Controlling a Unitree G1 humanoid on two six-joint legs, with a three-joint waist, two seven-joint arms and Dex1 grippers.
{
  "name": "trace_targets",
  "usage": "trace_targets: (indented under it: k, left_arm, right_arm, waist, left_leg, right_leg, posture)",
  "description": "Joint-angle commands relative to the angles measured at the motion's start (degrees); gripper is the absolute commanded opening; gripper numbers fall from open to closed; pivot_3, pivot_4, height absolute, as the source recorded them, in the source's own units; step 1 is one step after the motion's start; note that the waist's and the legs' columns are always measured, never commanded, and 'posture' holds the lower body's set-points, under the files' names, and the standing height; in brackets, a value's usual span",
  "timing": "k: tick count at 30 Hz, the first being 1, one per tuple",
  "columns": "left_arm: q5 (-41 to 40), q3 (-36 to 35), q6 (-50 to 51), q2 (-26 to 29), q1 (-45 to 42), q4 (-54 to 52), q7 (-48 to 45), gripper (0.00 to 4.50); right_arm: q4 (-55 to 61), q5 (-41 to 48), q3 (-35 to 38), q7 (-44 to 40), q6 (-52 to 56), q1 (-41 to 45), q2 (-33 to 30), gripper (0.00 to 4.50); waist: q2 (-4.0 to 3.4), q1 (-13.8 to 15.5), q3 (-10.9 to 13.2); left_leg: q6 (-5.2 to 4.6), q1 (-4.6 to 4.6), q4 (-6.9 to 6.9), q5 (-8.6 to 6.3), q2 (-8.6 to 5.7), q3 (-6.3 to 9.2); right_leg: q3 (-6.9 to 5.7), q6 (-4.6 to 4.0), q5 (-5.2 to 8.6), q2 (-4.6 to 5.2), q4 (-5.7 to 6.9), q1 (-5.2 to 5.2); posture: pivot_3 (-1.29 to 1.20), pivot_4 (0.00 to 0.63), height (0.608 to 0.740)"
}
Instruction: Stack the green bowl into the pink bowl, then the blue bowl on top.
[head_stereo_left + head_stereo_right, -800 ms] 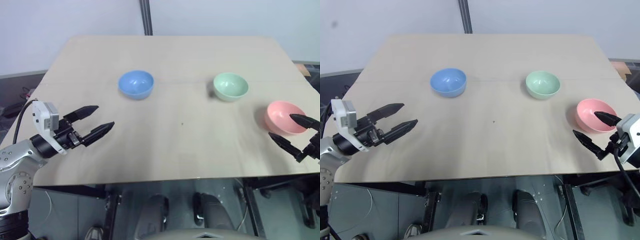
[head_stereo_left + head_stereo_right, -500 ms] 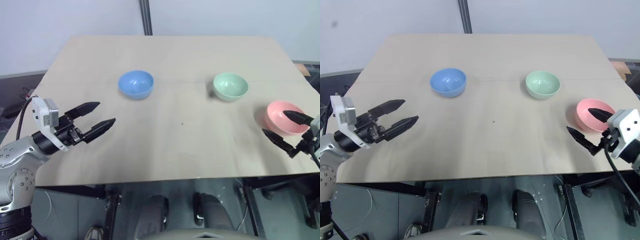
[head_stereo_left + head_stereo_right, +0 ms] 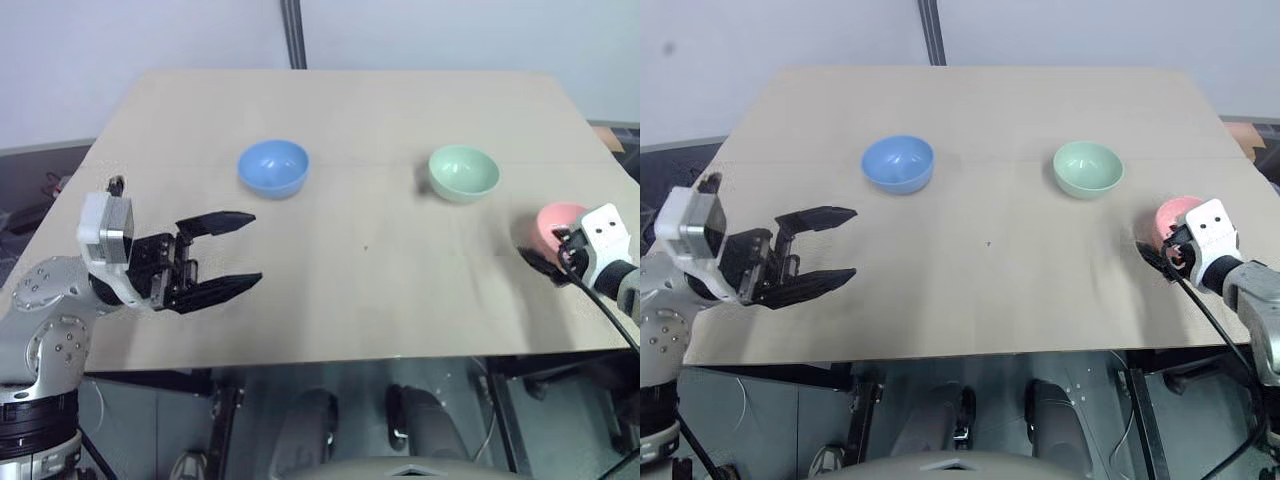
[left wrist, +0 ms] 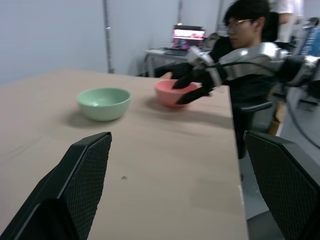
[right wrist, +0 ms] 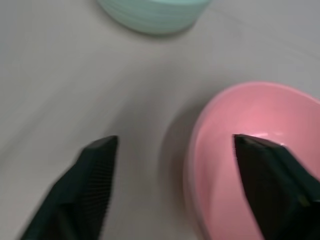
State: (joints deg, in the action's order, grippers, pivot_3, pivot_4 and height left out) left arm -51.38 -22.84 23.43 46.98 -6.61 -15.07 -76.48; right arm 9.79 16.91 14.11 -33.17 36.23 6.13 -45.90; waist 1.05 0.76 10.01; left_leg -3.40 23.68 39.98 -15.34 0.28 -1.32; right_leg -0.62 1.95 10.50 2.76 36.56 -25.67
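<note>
Three small bowls sit on the pale table (image 3: 350, 110): the blue bowl (image 3: 272, 166) at mid-left, the green bowl (image 3: 464, 171) at mid-right, and the pink bowl (image 3: 553, 218) near the right edge. My right gripper (image 3: 545, 250) is open and straddles the pink bowl's near-left rim (image 5: 200, 150). One finger (image 5: 270, 180) is inside the bowl and the other finger (image 5: 90, 185) is outside over the table. My left gripper (image 3: 256, 248) is wide open and empty over the table's front left, short of the blue bowl, pointing toward the right.
Beyond the table's right edge, the left wrist view shows a seated person (image 4: 245, 30) and a desk with a laptop (image 4: 187, 39). The table's front edge (image 3: 350, 362) runs just below both grippers. Bare tabletop lies between the bowls.
My left gripper has swung inward to the right and rolled. My right gripper has moved in onto the pink bowl's rim, and its wrist now covers part of the bowl.
</note>
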Motion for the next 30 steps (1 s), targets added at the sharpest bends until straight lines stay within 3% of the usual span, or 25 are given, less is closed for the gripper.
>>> trace_targets:
  k: [1, 2, 3, 6, 11, 15, 19, 23, 27, 28, 30]
  left_arm:
    - [-1.0, -0.9, 0.4, 1.1, 0.1, -2.0, -0.6, 4.50]
    - [-1.1, -0.9, 0.6, 1.2, 0.2, -2.2, -0.6, 4.50]
    - [-1.1, -0.9, 0.8, 1.2, 0.2, -2.4, -0.5, 4.50]
    - [-1.3, -1.0, 1.2, 1.3, 0.4, -2.7, -0.4, 4.50]
    - [-1.0, -0.6, 1.3, 1.0, 0.3, -2.7, 0.0, 4.50]
    - [-0.1, -0.3, 1.1, 0.5, 0.2, -1.8, 1.3, 4.50]
    - [3.4, 0.5, -0.7, -0.6, 0.9, 0.4, 3.6, 4.50]
    - [5.9, 1.1, -1.5, -1.1, 2.3, 1.1, 4.6, 4.50]
    - [6.6, 0.5, -1.4, -1.0, 3.7, -0.4, 5.5, 4.50]
    - [6.7, 0.3, -1.3, -1.0, 4.3, -1.0, 5.9, 4.50]
    - [6.5, -0.2, -1.0, -0.9, 5.4, -2.3, 6.4, 4.50]
  right_arm:
    - [-0.6, -1.2, 0.7, 0.3, 0.6, 1.2, -1.5, 2.07]
    - [-0.9, -1.4, 0.7, 0.2, 0.7, 1.3, -1.7, 1.44]
    - [-1.2, -1.7, 0.6, 0.1, 0.7, 1.5, -1.8, 1.28]
    - [-1.6, -2.6, 0.3, -0.2, -0.6, 1.6, -2.0, 0.02]
    - [1.0, -2.8, -0.6, -2.6, -1.9, 1.6, -2.7, 0.02]
    - [11.5, 3.4, -2.6, -7.5, -0.8, 2.5, -0.7, 0.02]
    - [20.3, 5.3, -15.7, -8.4, 1.3, 7.9, 5.7, 0.02]
    - [14.1, -2.7, -29.6, -7.1, -1.3, 14.4, 12.4, 0.02]
    - [6.9, -7.0, -36.1, -8.0, -2.5, 19.0, 15.8, 0.02]
    - [5.8, -7.2, -36.3, -8.2, -2.5, 19.8, 16.3, 0.75]
    - [5.1, -7.6, -36.1, -8.7, -2.7, 20.7, 16.5, 1.56]
  waist:
    - [0.00, 0.0, 0.0]
    - [0.00, 0.0, 0.0]
    - [0.00, 0.0, 0.0]
    - [0.00, 0.0, 0.0]
    - [0.00, 0.0, 0.0]
    - [-0.03, -0.2, 0.0]
    - [-0.03, -0.7, 0.0]
    - [0.02, -1.1, 0.0]
    - [0.05, -0.8, 0.0]
    - [0.12, -1.0, 0.0]
    - [0.12, -1.0, 0.0]
  left_leg:
    - [0.00, 0.00, 0.00, 0.00, 0.00, 0.00]
    - [0.00, 0.00, 0.00, 0.00, 0.00, 0.00]
    - [0.00, 0.00, 0.00, 0.00, 0.00, -0.01]
    - [-0.01, -0.01, 0.00, 0.00, 0.00, 0.00]
    - [-0.01, -0.01, 0.00, 0.00, 0.00, 0.00]
    - [-0.01, -0.02, 0.00, 0.00, 0.02, 0.00]
    - [-0.01, -0.08, 0.00, 0.00, 0.10, 0.00]
    - [0.00, -0.06, 0.00, 0.00, 0.08, 0.02]
    - [0.00, 0.01, 0.01, 0.00, -0.02, 0.06]
    - [0.00, -0.01, 0.01, 0.00, -0.03, 0.03]
    - [0.01, -0.02, 0.01, 0.01, -0.02, 0.04]
  right_leg:
    - [0.00, 0.00, 0.00, 0.00, -0.01, 0.00]
    - [0.00, 0.00, 0.00, 0.00, -0.01, 0.00]
    - [0.00, 0.01, 0.00, 0.00, -0.02, 0.01]
    - [0.00, 0.02, 0.00, -0.01, -0.02, 0.01]
    - [0.00, 0.02, 0.00, -0.02, -0.02, 0.01]
    - [0.01, 0.02, 0.00, -0.03, -0.01, 0.01]
    - [0.01, 0.03, 0.00, -0.11, -0.01, 0.02]
    - [0.00, 0.02, 0.00, -0.07, 0.01, 0.03]
    - [-0.04, -0.17, -0.12, 0.05, 0.00, 0.01]
    - [-0.01, -0.18, -0.13, 0.07, -0.02, 0.02]
    - [-0.04, -0.18, -0.13, 0.06, -0.03, 0.02]
  posture:
    - [0.00, 0.150, 0.740]
    - [0.00, 0.150, 0.740]
    - [0.00, 0.150, 0.740]
    - [0.00, 0.150, 0.740]
    - [0.00, 0.150, 0.740]
    - [0.00, 0.150, 0.740]
    - [0.00, 0.150, 0.740]
    - [0.00, 0.150, 0.740]
    - [0.00, 0.150, 0.740]
    - [0.00, 0.150, 0.740]
    - [0.00, 0.150, 0.740]
